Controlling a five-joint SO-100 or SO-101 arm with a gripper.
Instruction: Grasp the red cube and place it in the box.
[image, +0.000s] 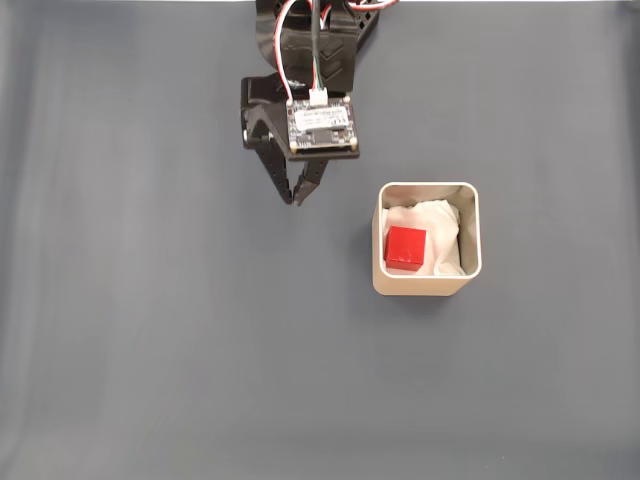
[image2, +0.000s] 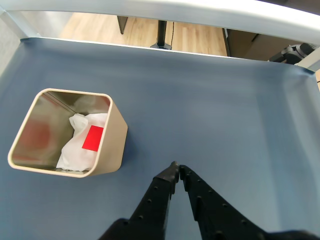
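With the red cube already resting on the white paper inside the box and the empty pincer closed beside it, little can go wrong unless a careless sweep knocks the box across the table.

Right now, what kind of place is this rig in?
Likely an indoor lab or hobby bench: a table covered in grey-blue sheet, wood flooring beyond its edge, and furniture legs standing there.
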